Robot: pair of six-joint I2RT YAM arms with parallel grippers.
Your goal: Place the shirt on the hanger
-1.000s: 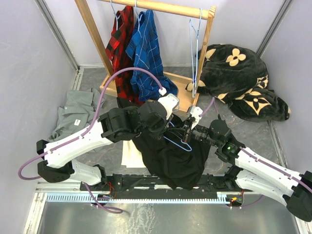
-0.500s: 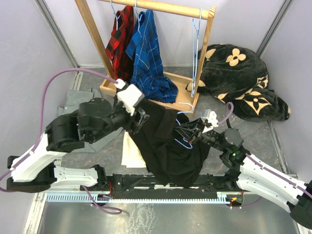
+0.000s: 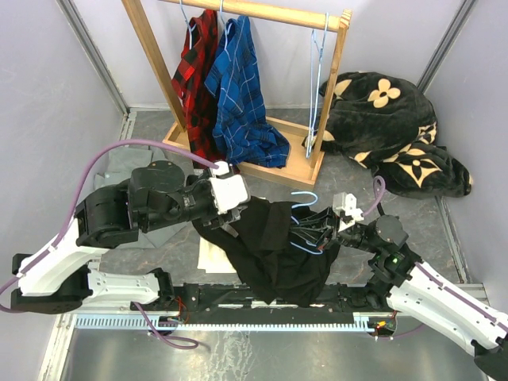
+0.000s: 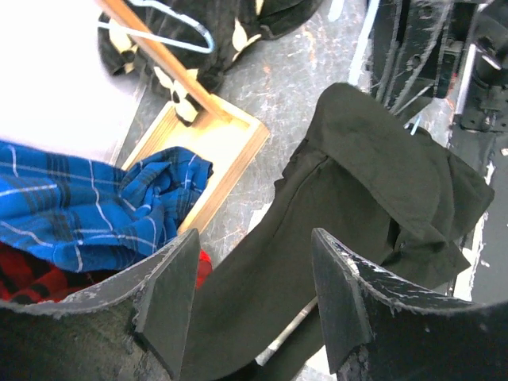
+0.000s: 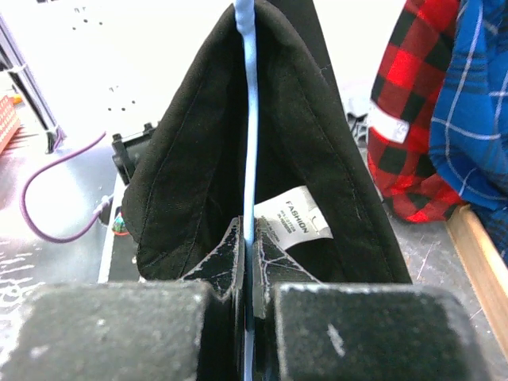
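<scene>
Bright even light, soft shadows; wrist cams' bg blown out; right end effector (image 5: 248, 246) blurry.

Before the rack (image 3: 151, 55) lies the shirt (image 3: 270, 254), the hanger (image 5: 247, 119) inside its collar. Right of the rack lies the blanket (image 3: 389, 135), left of it a second shirt (image 3: 117, 168).

Robot lab / test cell, not a home. Evidence: plain grey wall panels (image 3: 48, 103) box in the desk (image 3: 357, 178) on 3 sides, w/ metal strips in the corners. 2 white-and-black robot arms, left arm (image 3: 119, 210) & right arm (image 3: 444, 290), sit bolted to a black rail (image 3: 262, 295) at the near edge. Purple cable (image 3: 151, 144) loops loose over the left arm; ribbed metal strip (image 3: 119, 321) along the front. Clothes look like staged props: wooden rack (image 3: 147, 48) w/ red plaid shirt (image 3: 194, 71) & blue plaid shirt (image 3: 238, 87), black shirt (image 3: 270, 254), blue wire hanger (image 5: 247, 119), grey shirt (image 3: 119, 178), flower-print blanket (image 3: 389, 127) heaped in the far corner.
</scene>
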